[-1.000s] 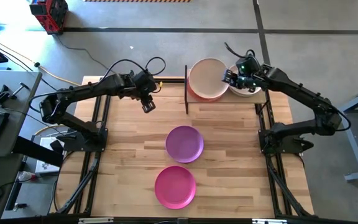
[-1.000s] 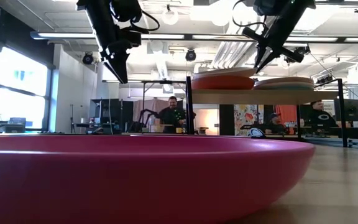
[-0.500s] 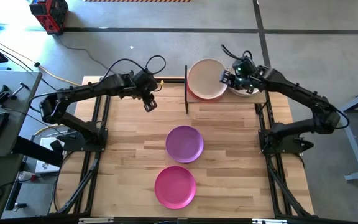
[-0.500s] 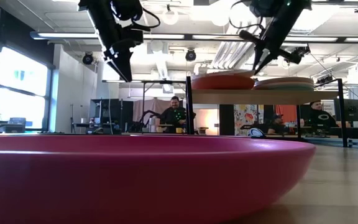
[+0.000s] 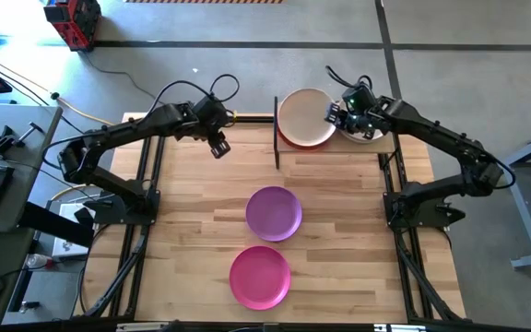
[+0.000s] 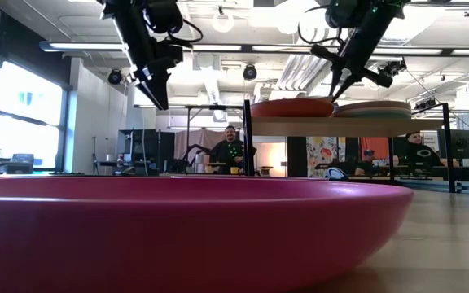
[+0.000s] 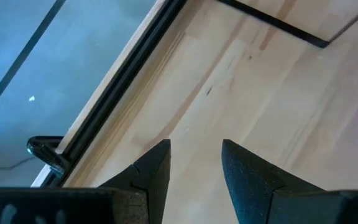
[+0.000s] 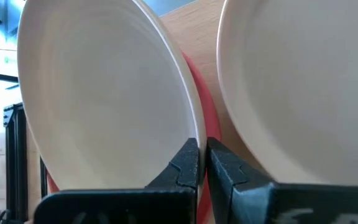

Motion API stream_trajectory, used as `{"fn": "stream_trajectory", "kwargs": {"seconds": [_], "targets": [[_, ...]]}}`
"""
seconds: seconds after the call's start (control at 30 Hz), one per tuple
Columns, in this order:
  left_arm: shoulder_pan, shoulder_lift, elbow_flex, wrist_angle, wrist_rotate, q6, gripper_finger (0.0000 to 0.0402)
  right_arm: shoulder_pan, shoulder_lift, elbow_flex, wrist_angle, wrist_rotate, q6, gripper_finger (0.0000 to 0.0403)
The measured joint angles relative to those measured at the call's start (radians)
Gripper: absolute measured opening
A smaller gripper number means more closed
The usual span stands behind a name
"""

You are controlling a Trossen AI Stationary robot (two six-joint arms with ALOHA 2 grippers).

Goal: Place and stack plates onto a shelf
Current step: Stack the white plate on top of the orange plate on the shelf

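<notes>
The shelf (image 6: 340, 126) stands at the table's far edge and carries two stacks. A cream plate (image 5: 305, 116) tops an orange one (image 6: 291, 107); beside it on the right lies an off-white plate (image 5: 365, 132). On the tabletop, a purple plate (image 5: 274, 213) rests flat mid-table and a magenta plate (image 5: 260, 276) near the front edge. My right gripper (image 5: 333, 114) hangs shut over the shelf, between the two stacks, fingers slanting down (image 6: 333, 94). My left gripper (image 5: 218, 147) is open and empty, high above the table's far left part (image 7: 194, 155). My right gripper's shut fingertips (image 8: 190, 155) stand at the cream plate's right rim (image 8: 188, 124), coming from above at a slant. Whether they touch it, I cannot tell. Both plates lie flat on their stacks.
A black post (image 5: 276, 134) marks the shelf's left end. Bare wood stretches left and right of the purple and magenta plates. Black frame rails run along both table sides (image 5: 146, 184). People sit in the room beyond the table (image 6: 228, 150).
My left gripper has drifted a little toward the table's far edge, staying open. My right gripper has stayed nearly in place over the shelf, sinking slightly.
</notes>
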Motion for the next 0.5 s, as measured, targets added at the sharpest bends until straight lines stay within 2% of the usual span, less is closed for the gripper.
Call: {"fn": "stream_trajectory", "kwargs": {"seconds": [0.5], "targets": [[0.030,0.000,0.000,-0.007,0.000,0.008,0.0133,0.000,0.000,0.000,0.000,-0.027,-0.023,0.0000]]}}
